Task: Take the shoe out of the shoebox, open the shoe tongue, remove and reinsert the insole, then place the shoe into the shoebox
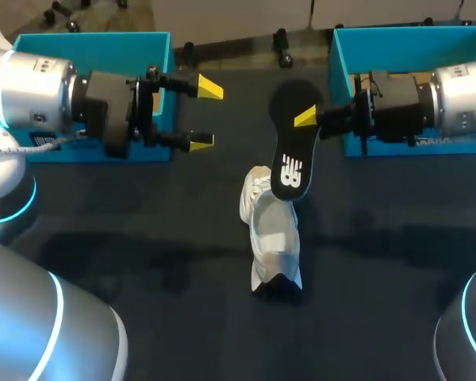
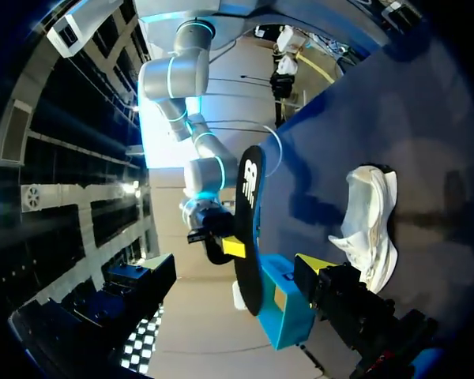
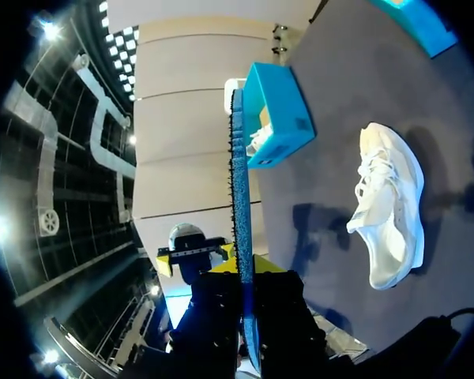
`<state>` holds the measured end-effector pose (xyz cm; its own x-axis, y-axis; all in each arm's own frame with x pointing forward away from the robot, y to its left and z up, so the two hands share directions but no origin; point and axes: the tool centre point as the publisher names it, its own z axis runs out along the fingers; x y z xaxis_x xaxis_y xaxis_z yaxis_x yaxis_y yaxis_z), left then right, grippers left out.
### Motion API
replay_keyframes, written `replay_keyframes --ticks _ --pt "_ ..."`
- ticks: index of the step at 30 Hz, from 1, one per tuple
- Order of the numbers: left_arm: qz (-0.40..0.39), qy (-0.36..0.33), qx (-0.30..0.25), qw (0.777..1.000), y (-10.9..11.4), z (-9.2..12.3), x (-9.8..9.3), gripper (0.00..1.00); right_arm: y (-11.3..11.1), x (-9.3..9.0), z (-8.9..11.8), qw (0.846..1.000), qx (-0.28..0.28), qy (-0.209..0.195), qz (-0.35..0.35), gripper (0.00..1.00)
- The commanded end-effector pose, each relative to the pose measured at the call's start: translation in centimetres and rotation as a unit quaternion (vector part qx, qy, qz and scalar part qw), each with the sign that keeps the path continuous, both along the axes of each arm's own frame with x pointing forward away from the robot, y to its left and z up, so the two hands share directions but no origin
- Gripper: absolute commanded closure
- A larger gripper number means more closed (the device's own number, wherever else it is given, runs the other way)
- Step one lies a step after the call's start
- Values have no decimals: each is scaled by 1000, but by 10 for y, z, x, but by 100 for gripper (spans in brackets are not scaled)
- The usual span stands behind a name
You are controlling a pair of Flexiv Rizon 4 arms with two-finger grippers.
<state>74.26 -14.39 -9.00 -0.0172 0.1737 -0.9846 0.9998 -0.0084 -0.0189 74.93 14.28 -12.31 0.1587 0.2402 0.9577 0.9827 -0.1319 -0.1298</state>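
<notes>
"Holding the insole [image 1: 289,155] in my right pincer [image 1: 305,119]: its fingers are closed on both faces, above the insole's middle, and it hangs in the air over the surface [image 1: 143,238]."

"Which way does it lie?"

"Its long axis runs 12 to 6 in the head view. The printed end hangs at 6 and overlaps the laced end of the shoe [image 1: 271,238]. I cannot tell whether they touch. My right wrist view sees it edge-on between the fingers."

"And the shoe?"

"It's on the surface near centre, outside both boxes: one shoebox [image 1: 103,37] at 10, another shoebox [image 1: 397,44] at 2. Its long axis is also close to 12 to 6, with the laces toward 12 and a dark patch at 6. I can't say for sure which end is the toe."

"How will they handle?"

"I judge the insole to be light, thin and floppy, likely to droop if held by one tip, so a hold near the middle suits it. The shoe looks like soft fabric over a stiffer sole. I'd take it by the collar or the sole's sides, not the laces. My left pincer [image 1: 205,115] is spread wide at 11 with nothing in it."
</notes>
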Motion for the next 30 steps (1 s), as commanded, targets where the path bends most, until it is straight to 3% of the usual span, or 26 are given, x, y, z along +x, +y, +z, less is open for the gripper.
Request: replay_keyframes --ticks 1,13,14,16,20,30 --pt "7 -7 -30 1000 -3 -7 3 0 10 2 4 1000 -3 3 0 100" --pt "8 -3 -55 998 -19 -14 13 0 31 1 13 1000 16 -8 3 100" --pt "12 5 -59 998 -21 -14 14 8 32 0 13 1000 16 -10 5 100" --pt "13 2 -62 998 -25 -14 18 37 35 -1 14 1000 17 -12 6 100" --pt "14 5 -69 998 -32 -12 21 53 40 -5 15 1000 19 -20 6 100" --pt "17 3 -66 998 -45 -20 28 51 46 -10 19 999 19 -29 4 100"
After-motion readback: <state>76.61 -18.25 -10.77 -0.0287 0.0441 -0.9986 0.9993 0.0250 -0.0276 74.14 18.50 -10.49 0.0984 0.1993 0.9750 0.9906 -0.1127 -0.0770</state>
